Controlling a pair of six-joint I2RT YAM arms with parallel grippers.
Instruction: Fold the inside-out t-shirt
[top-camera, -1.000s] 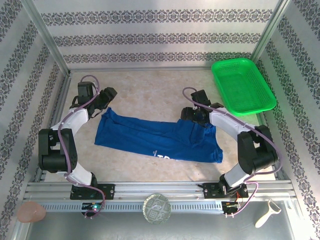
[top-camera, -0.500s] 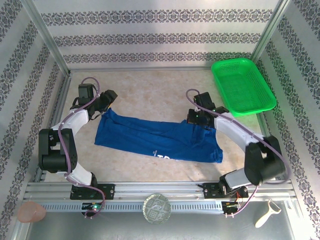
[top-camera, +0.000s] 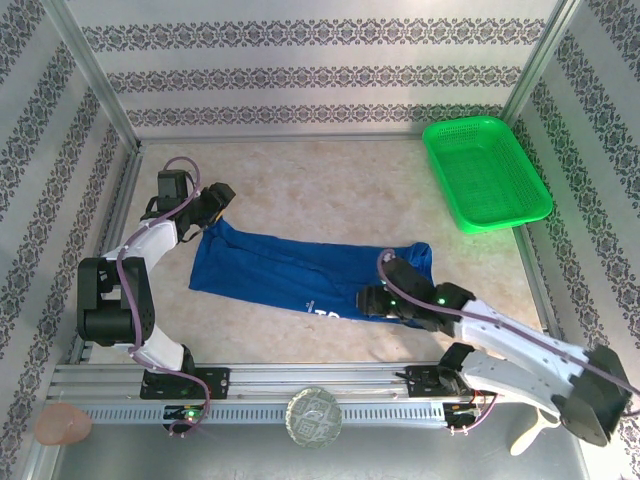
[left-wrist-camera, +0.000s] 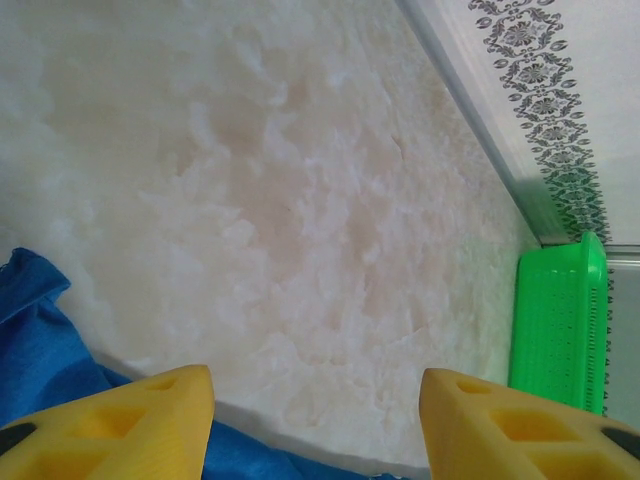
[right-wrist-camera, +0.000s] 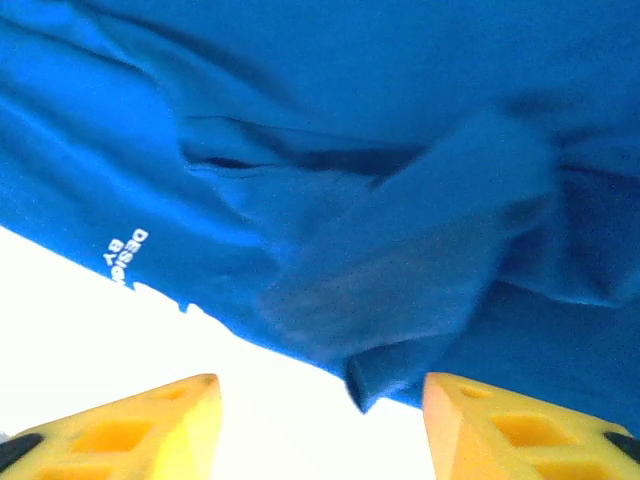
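The inside-out t-shirt (top-camera: 290, 275) lies bunched in a long royal-blue strip across the table, with white lettering at its near hem. My left gripper (top-camera: 218, 196) hovers at the shirt's far left corner. In the left wrist view it (left-wrist-camera: 315, 390) is open over bare table, with blue cloth (left-wrist-camera: 40, 330) at the lower left. My right gripper (top-camera: 368, 300) sits low at the near hem on the shirt's right part. Seen from the right wrist, it (right-wrist-camera: 320, 395) is open, and a folded corner of the shirt (right-wrist-camera: 350, 150) hangs between the fingers, unclamped.
A green mesh basket (top-camera: 487, 175) stands at the far right corner and shows in the left wrist view (left-wrist-camera: 560, 320). Patterned walls close the cell on three sides. A peeler (top-camera: 530, 430), a round glass dish (top-camera: 313, 415) and a pink lump (top-camera: 62, 425) lie beyond the near rail.
The right arm swung from the shirt's far right edge round to its near hem, low over the table. The shirt's right end has shifted. The left arm has not moved.
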